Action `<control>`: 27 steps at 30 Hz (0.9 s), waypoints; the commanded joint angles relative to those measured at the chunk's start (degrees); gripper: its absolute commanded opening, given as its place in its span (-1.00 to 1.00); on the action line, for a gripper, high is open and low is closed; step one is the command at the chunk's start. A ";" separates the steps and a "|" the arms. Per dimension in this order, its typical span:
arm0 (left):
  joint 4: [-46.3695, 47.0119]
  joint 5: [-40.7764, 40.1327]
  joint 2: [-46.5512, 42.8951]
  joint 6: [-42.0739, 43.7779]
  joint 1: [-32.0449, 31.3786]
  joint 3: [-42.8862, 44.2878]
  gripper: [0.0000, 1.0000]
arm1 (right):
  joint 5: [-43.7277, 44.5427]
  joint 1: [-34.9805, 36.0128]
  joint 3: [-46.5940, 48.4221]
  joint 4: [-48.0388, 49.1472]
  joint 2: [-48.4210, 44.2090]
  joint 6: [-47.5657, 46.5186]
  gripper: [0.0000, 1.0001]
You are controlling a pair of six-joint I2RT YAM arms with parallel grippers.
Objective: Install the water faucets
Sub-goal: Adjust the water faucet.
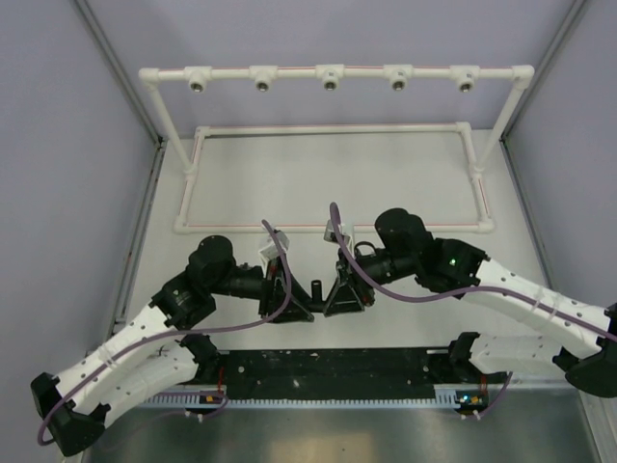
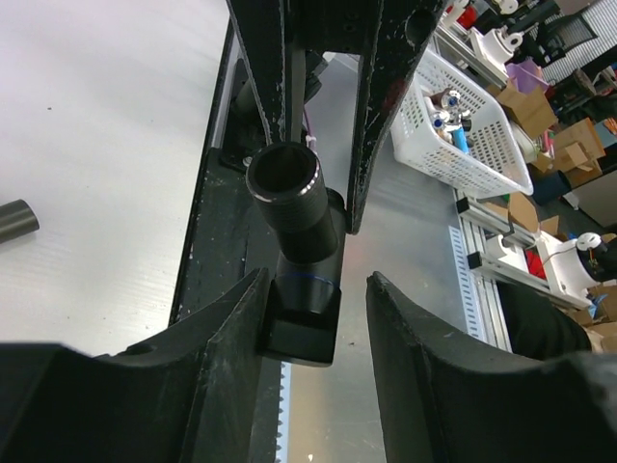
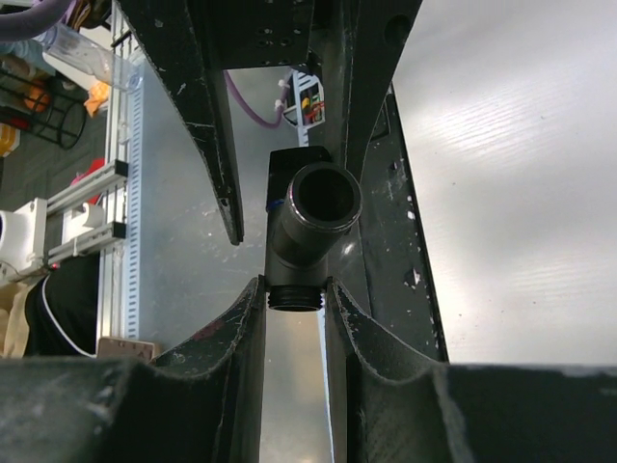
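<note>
A black T-shaped water faucet (image 1: 315,287) hangs above the table's near middle, between both grippers. My right gripper (image 3: 294,289) is shut on the threaded end of this faucet (image 3: 310,227), whose open round mouth faces the right wrist camera. My left gripper (image 2: 318,289) is open around the faucet's square end (image 2: 301,328): the left finger (image 2: 231,328) touches it and the right finger (image 2: 405,328) stands apart. A short dark cylinder (image 2: 14,220) lies on the white table at the left edge of the left wrist view.
A white pipe frame (image 1: 333,227) stands at the back, and its top bar (image 1: 289,72) carries several round metal-ringed sockets. A black strip (image 1: 328,371) runs along the near table edge. A white basket (image 2: 463,135) of small parts sits off the table.
</note>
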 commanded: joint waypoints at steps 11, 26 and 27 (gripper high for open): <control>7.76 3.67 1.09 -2.85 -0.88 0.87 -1.00 | 0.12 0.65 3.98 6.73 1.09 -0.19 -1.00; 0.91 -17.24 -10.60 9.62 -0.88 -0.44 -1.00 | 16.55 0.39 -5.07 17.28 -8.41 13.24 0.25; 0.82 -17.77 -11.13 10.41 -0.88 -0.53 -1.00 | 17.43 0.47 -5.33 17.63 -8.41 15.34 0.25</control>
